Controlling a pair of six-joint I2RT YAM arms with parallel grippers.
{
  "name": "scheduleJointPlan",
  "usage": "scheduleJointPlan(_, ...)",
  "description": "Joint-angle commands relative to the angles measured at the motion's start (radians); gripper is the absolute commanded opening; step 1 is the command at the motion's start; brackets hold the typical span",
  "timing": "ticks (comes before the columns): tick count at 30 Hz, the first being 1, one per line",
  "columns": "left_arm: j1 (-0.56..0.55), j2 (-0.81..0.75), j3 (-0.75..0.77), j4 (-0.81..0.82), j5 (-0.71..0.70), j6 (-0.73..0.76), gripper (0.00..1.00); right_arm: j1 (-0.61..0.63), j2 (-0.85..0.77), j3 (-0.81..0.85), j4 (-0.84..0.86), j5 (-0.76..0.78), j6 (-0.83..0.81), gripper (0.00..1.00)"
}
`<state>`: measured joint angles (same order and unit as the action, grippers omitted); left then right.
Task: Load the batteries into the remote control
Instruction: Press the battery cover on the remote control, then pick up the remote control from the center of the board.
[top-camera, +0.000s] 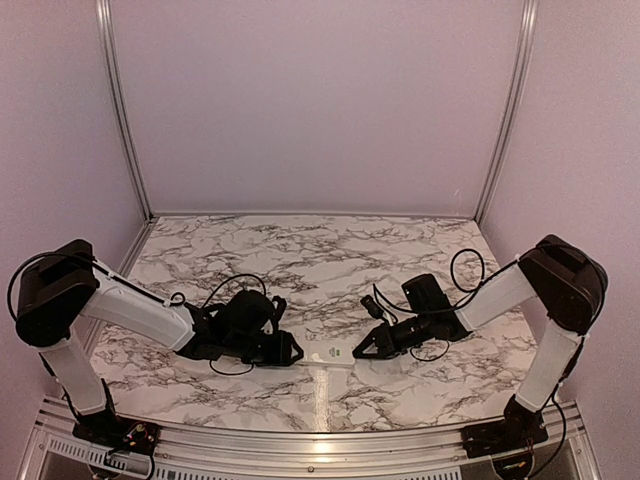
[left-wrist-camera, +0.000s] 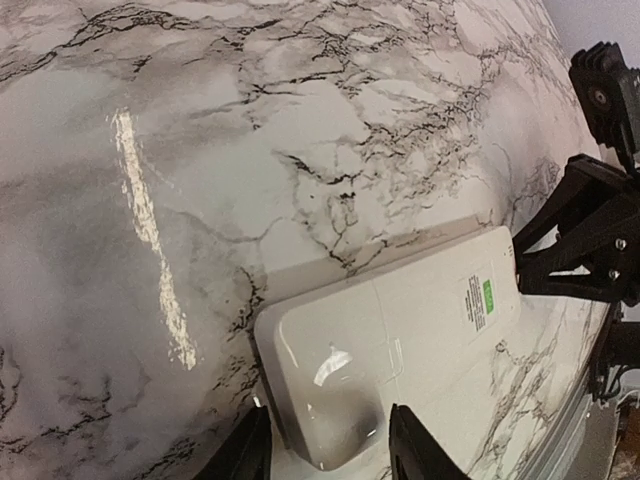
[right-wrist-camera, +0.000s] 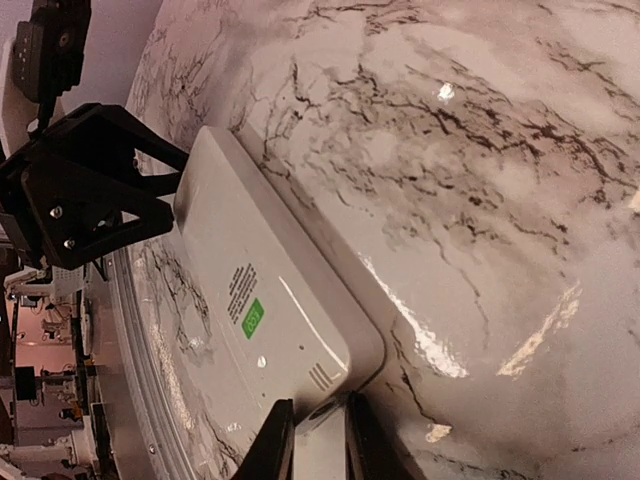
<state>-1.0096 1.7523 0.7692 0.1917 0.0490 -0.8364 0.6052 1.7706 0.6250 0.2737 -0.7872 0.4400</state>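
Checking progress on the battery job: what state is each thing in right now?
Remote: lying flat on the table, back up, no open compartment showing.
Left gripper: opening around one end of the remote.
Right gripper: slightly open at the other end.
Batteries: not in view.

Far half of the desk (top-camera: 320, 245) is bare marble, passable from far-left corner to far-right corner. The middle strip toward the near edge is blocked. The remote control (top-camera: 328, 355) lies there, with the left gripper (top-camera: 292, 350) opening at its left end and the right gripper (top-camera: 362, 350) at its right end. The remote's long sides are free. Left cable loop (top-camera: 238, 277) and right cable loop (top-camera: 465, 250) sit behind the wrists. Walls (top-camera: 320, 110) close the far, left and right edges.
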Motion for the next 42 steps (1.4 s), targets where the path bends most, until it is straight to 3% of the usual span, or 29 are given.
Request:
scheduleJointPlan(1, 0.029, -0.104, -0.045, -0.054, 0.036, 0.065, 0.52, -0.062, -0.008, 0.017, -0.018, 0.043, -0.032, 0.21)
scheduleJointPlan(4, 0.036, -0.162, -0.023, -0.114, 0.006, 0.161, 0.68, -0.077, -0.033, 0.027, -0.025, 0.034, -0.034, 0.28)
scheduleJointPlan(7, 0.041, -0.234, -0.018, -0.127, -0.026, 0.291, 0.97, -0.077, -0.085, 0.036, -0.032, 0.034, -0.017, 0.36)
scheduleJointPlan(8, 0.043, -0.245, -0.011, -0.136, -0.019, 0.353, 0.99, -0.078, -0.112, 0.036, -0.035, 0.036, -0.018, 0.39)
scheduleJointPlan(17, 0.043, -0.098, 0.189, -0.35, 0.064, 0.894, 0.99, -0.096, -0.345, 0.072, -0.134, 0.077, -0.099, 0.66)
scheduleJointPlan(18, 0.043, -0.081, 0.207, -0.359, 0.09, 0.935, 0.99, -0.098, -0.371, 0.076, -0.144, 0.083, -0.108, 0.75)
scheduleJointPlan(24, 0.043, 0.043, 0.335, -0.459, 0.186, 1.164, 0.99, -0.12, -0.55, 0.055, -0.171, 0.177, -0.141, 0.82)
scheduleJointPlan(31, 0.045, 0.172, 0.44, -0.519, 0.239, 1.303, 0.93, -0.128, -0.743, -0.029, -0.13, 0.269, -0.062, 0.98)
scheduleJointPlan(39, 0.046, 0.292, 0.519, -0.549, 0.264, 1.386, 0.88, -0.129, -0.824, -0.055, -0.076, 0.258, -0.018, 0.99)
scheduleJointPlan(42, 0.046, 0.331, 0.558, -0.589, 0.285, 1.409, 0.8, -0.129, -0.856, -0.066, -0.08, 0.261, -0.018, 0.99)
